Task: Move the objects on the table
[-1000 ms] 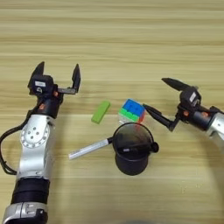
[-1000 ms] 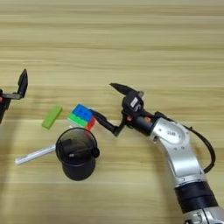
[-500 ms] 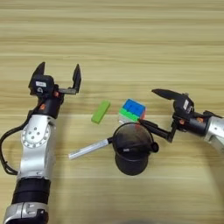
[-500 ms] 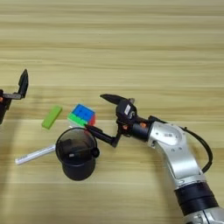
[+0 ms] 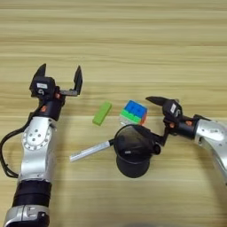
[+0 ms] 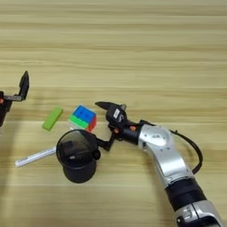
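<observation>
two spread grippers: your right gripper (image 5: 153, 123) has its lower finger at the cup (image 5: 133, 150) rim beside the cube (image 5: 134, 112); left gripper (image 5: 60, 75) idle, far left; marker (image 5: 91, 150) end hidden behind cup.

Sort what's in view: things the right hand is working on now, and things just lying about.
In play:
right hand, open, lower finger at the cup's rim
cup
cube, just beside the hand

Lying about:
green block
marker, tip by the cup
left hand, open, parked left
</observation>
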